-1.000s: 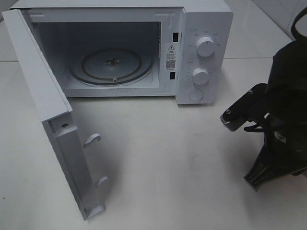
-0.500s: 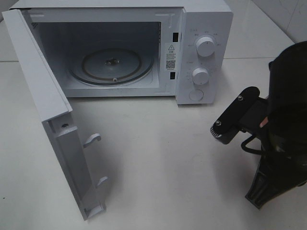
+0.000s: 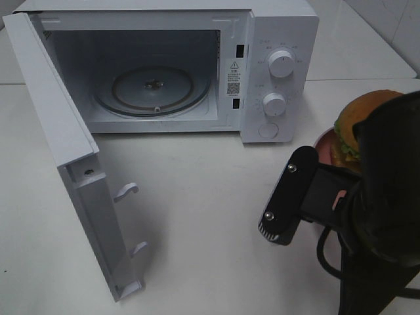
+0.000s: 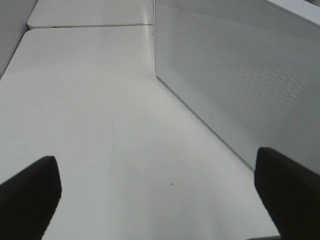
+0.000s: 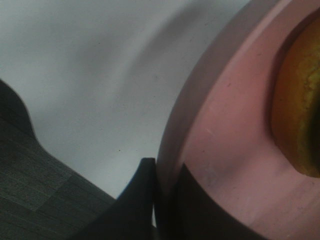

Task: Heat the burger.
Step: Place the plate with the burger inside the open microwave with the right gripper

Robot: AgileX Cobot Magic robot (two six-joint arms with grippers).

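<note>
Nearest to me, on the right, the black right arm [image 3: 387,197] is bent over the white table [image 3: 210,197], and its wrist block points left toward the middle. In the high view the arm's own body hides its pincer. The wrist view shows the right pincer [image 5: 165,172] closed narrow on the rim of a pink plate [image 5: 225,150], one finger on the outside of the rim and one on the inside. I cannot tell if the plate rests on the table or is lifted a little.

The burger [image 3: 364,111] sits on this plate at the right side of the table, just behind the arm. Its golden bun and green lettuce show above the arm's dark shoulder.

The left pincer [image 4: 157,187] is not in the high view. Its own camera shows the two fingers [image 4: 30,192] set wide apart, holding nothing, above bare table near a white panel with fine dots. I cannot tell which part of the microwave this panel is.

Further back on the left, the door [image 3: 56,125] is swung fully open toward me. Behind it is the microwave [image 3: 282,26], with a glass turntable [image 3: 154,88] in its cavity. Two round knobs [image 3: 281,63] are on its right front.
</note>
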